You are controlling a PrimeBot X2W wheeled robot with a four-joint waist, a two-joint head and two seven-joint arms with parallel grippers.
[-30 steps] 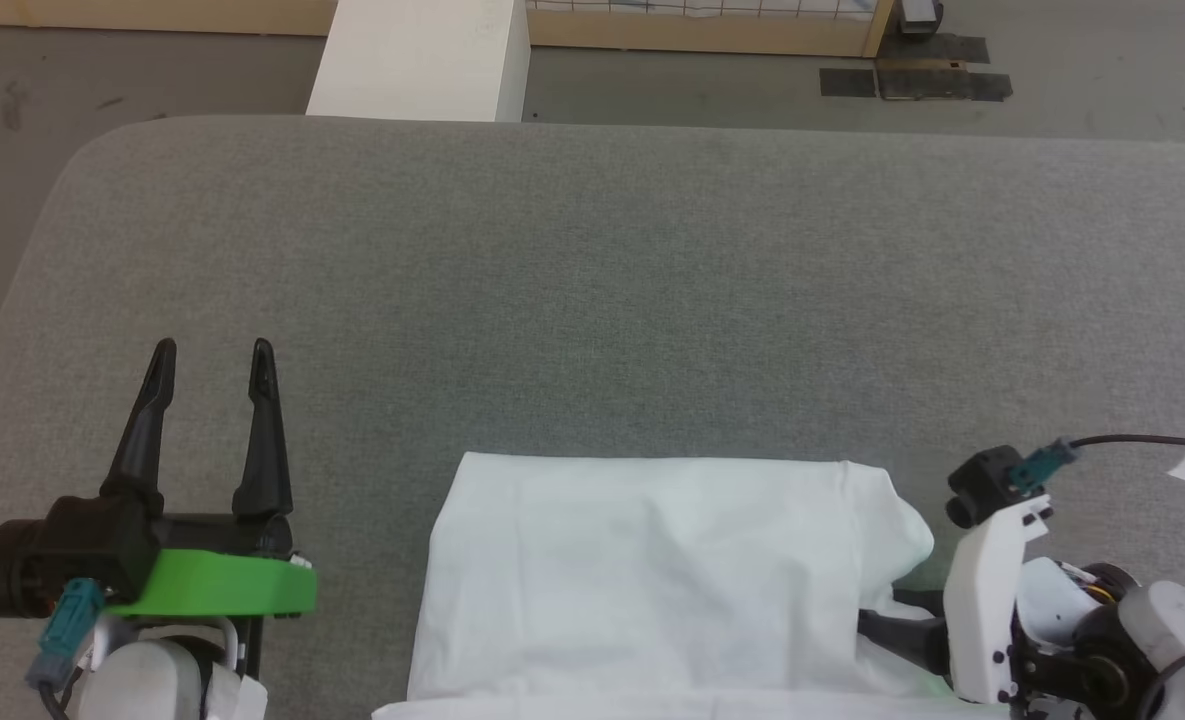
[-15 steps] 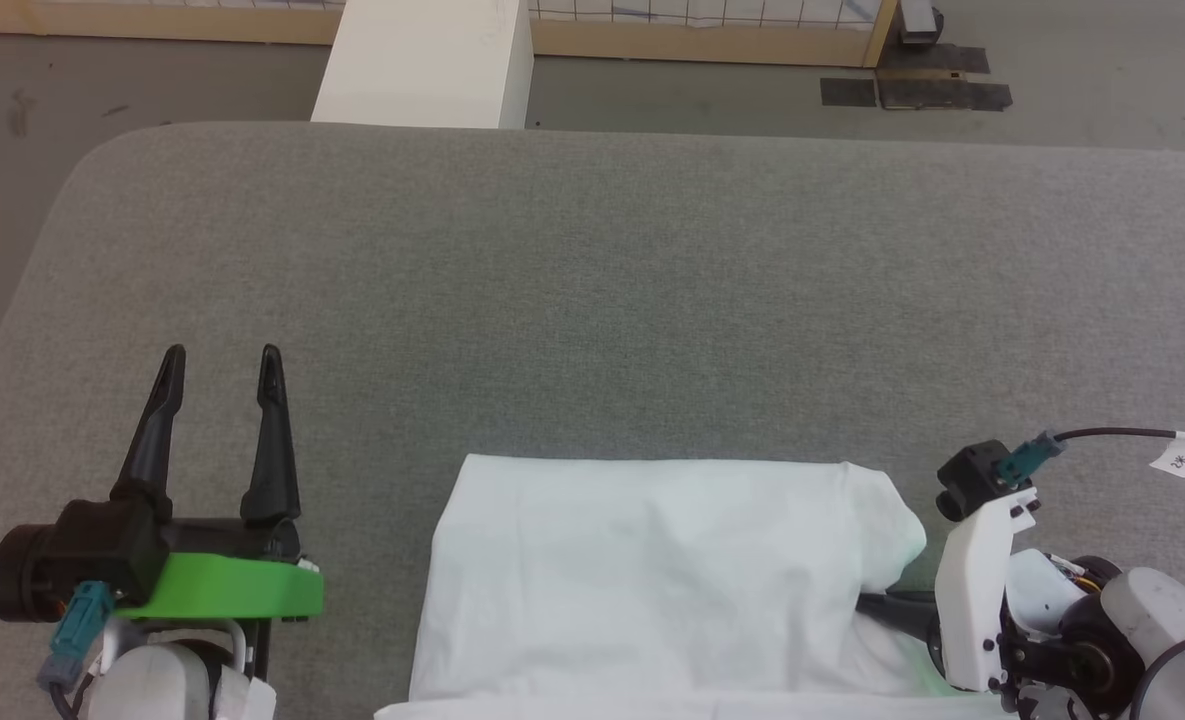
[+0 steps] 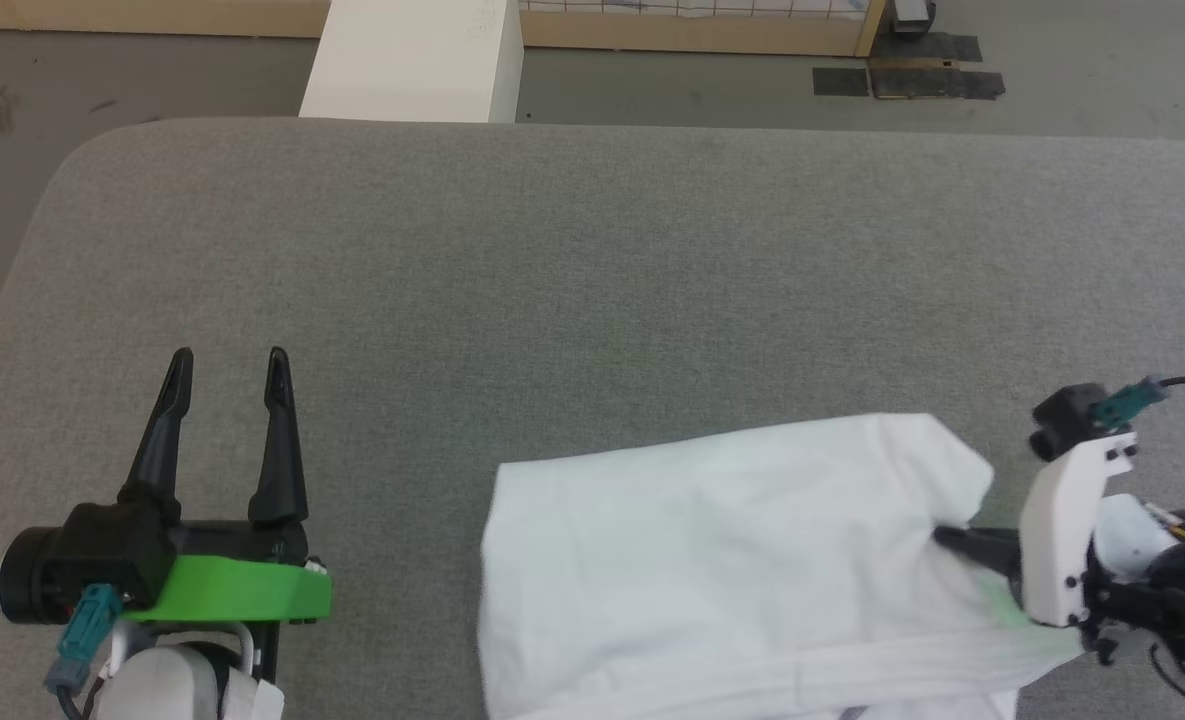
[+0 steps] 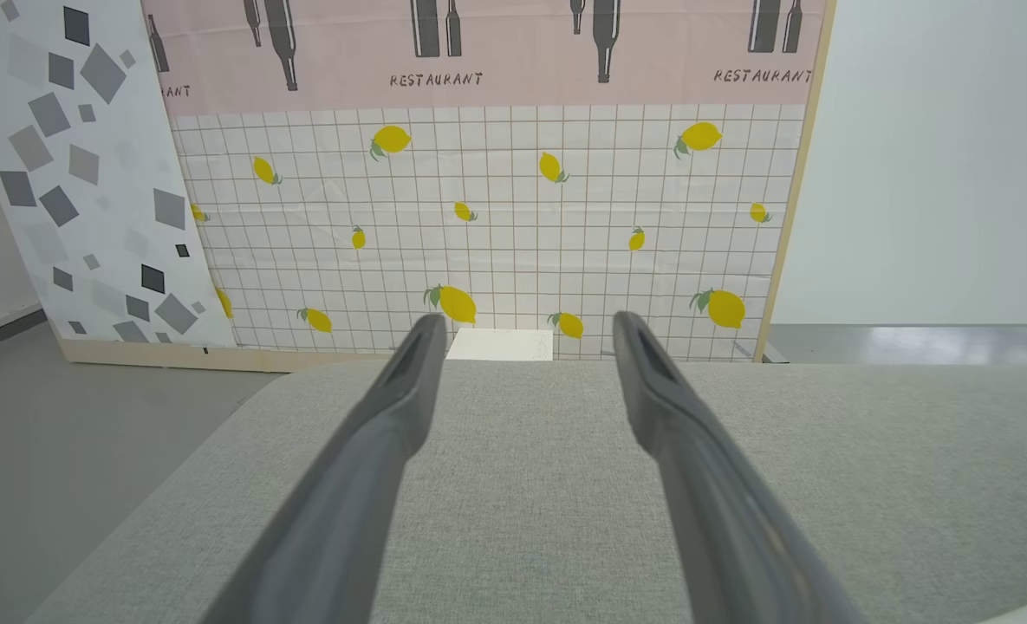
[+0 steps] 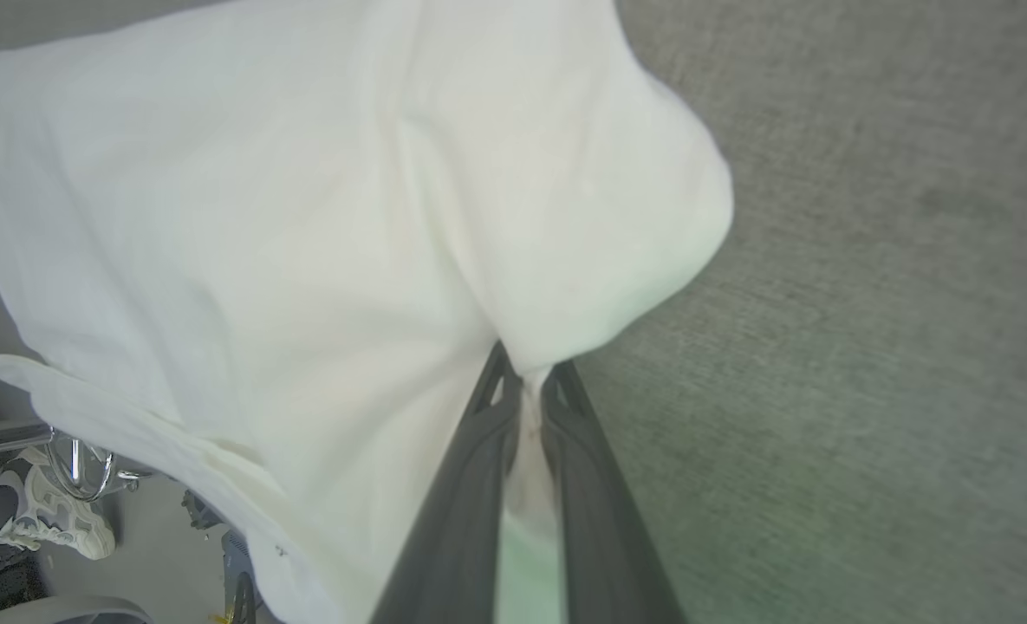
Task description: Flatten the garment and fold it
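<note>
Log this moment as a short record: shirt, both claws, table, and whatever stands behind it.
shirt: white, on the table's near side, its right end bunched where it is pinched
right claw: shut on the shirt's right end
left claw: open, empty, over bare table left of the shirt and apart from it
table: grey fabric top, rounded far-left corner
behind: white box past the far edge; lemon-print panel beyond it

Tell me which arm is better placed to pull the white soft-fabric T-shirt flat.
Right, probably: the right gripper is shut on the white soft-fabric T-shirt, while the left gripper hangs open over the grey fabric-covered table, apart from the cloth.
</note>
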